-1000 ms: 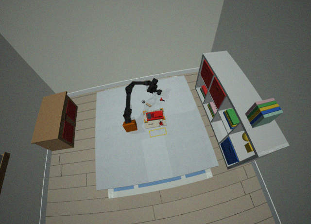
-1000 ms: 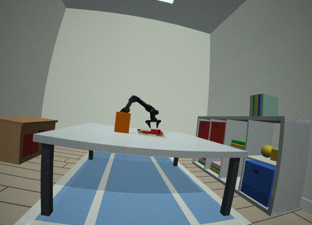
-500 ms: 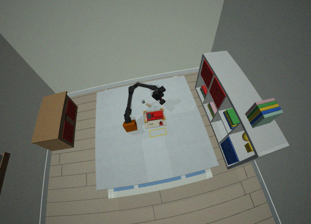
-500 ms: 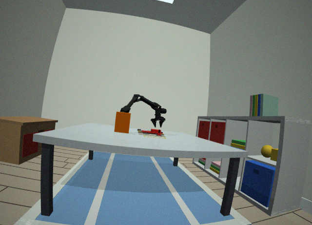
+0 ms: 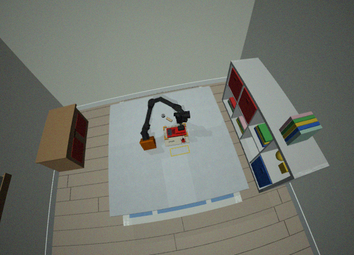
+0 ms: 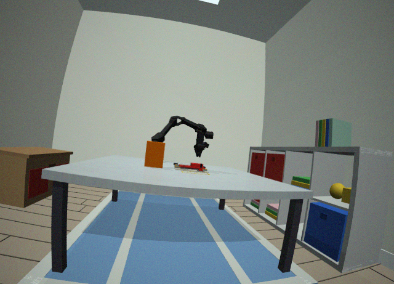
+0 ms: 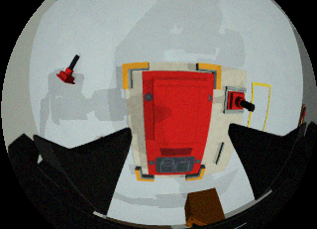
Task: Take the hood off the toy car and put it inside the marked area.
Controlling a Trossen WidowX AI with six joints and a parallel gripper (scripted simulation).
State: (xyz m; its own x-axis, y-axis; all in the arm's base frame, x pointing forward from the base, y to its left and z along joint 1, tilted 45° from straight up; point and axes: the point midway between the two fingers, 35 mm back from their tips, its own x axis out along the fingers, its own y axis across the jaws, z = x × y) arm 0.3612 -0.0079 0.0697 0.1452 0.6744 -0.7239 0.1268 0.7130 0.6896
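Observation:
The red toy car (image 5: 174, 131) (image 6: 189, 167) (image 7: 177, 117) lies flat on a beige board (image 5: 171, 142) (image 7: 222, 132) with orange corners, in the middle of the white table (image 5: 128, 166) (image 6: 152, 179). Its red top panels are all in place; I cannot tell the hood apart from the rest. My gripper (image 5: 180, 124) (image 6: 199, 153) (image 7: 182, 132) is open and empty. It points down a short way above the car's end, touching nothing. The yellow marked rectangle (image 5: 180, 154) (image 7: 262, 85) lies on the table just beside the board, on the side away from the gripper.
The arm's orange base (image 5: 147, 142) (image 6: 154, 154) stands left of the board. A small red part with a black stub (image 5: 182, 140) (image 7: 234, 100) lies on the board. A grey ring (image 5: 162, 115), a wooden piece (image 5: 169, 119) and another small red part (image 7: 66, 74) lie on the table behind.

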